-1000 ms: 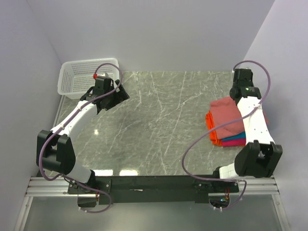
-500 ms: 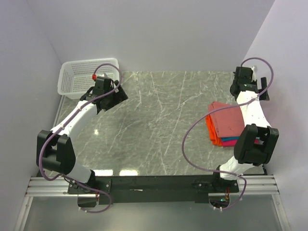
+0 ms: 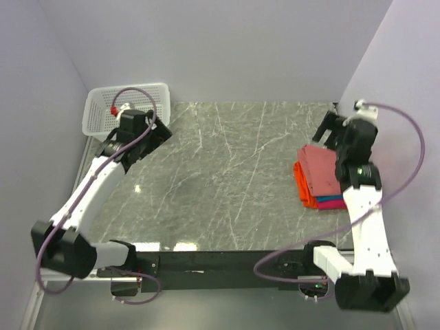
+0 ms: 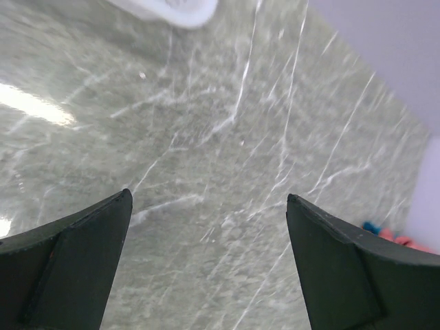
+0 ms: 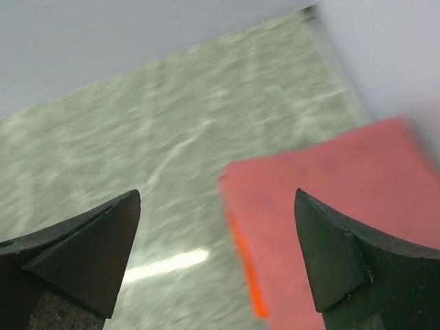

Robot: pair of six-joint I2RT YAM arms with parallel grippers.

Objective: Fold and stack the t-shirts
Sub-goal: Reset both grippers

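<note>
Grey marble worktop (image 3: 227, 179), lilac walls. Folded t-shirts (image 3: 322, 172) stacked at right edge, salmon-red on top, edges uneven, orange shirt sticking out at left. Right claw (image 5: 216, 199) spread, empty, above stack's far corner. Left claw (image 4: 207, 198) spread, empty, near basket (image 3: 103, 110), out of way.

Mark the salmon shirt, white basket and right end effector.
salmon shirt (image 3: 317, 168), top external view, upper face.
white basket (image 3: 98, 113), top external view, bare mesh.
right end effector (image 5: 216, 206), right wrist view, between fingertips.
</note>
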